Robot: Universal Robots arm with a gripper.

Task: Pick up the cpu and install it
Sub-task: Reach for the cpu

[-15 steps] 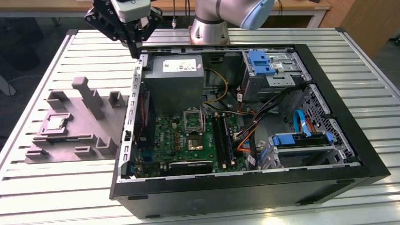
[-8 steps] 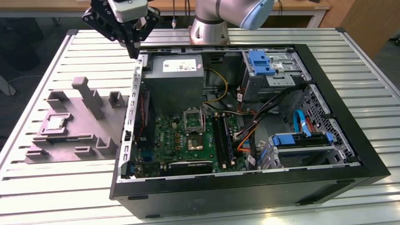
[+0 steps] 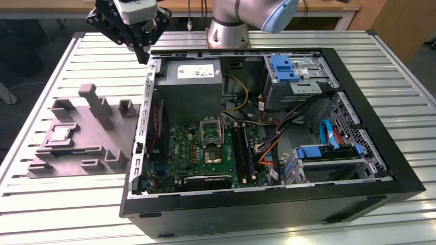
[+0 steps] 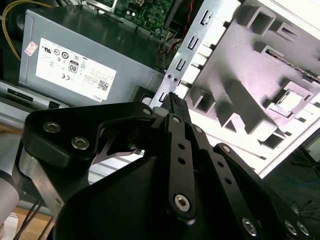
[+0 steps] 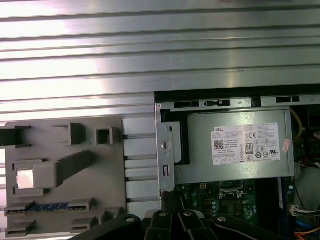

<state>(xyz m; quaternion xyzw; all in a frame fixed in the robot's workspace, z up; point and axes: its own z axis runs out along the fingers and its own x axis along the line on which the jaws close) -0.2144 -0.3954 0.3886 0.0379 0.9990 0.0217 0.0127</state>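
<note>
Exterior view: our claw (image 3: 144,56), pinched shut and empty, hangs by the computer case (image 3: 272,212) corner, apart from the cpu (image 3: 60,133); we'd best centre squarely above it.

Black bolted gripper (image 4: 172,98), silver-grey arm (image 3: 230,23), pale blue joint cap (image 3: 281,16)

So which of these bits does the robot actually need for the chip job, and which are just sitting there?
Part of the job: the cpu, the grey tray holding it, the motherboard socket, the claw.
Just sitting there: the power supply, the blue drive caddy, the blue cable, the slatted table.
</note>
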